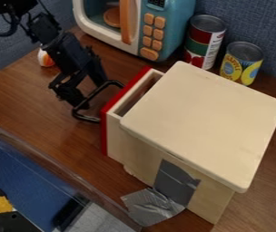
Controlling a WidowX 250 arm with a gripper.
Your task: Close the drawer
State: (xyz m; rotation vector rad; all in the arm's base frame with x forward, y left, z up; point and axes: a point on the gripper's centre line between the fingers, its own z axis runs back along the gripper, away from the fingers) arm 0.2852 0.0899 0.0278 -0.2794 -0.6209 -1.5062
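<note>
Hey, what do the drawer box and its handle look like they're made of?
The box looks like pale, smooth wood, judging by its even cream top and faintly grained side. The handle seems to be black metal, perhaps painted, going by its slim bent bar, though plastic is possible.

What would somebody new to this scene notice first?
Probably the big pale wooden box right of centre, its red-fronted drawer partly open on the left side. Next, the black robot arm coming in from the upper left, down by the drawer's black handle. Behind them, at the top, stands a teal toy microwave with orange buttons.
</note>
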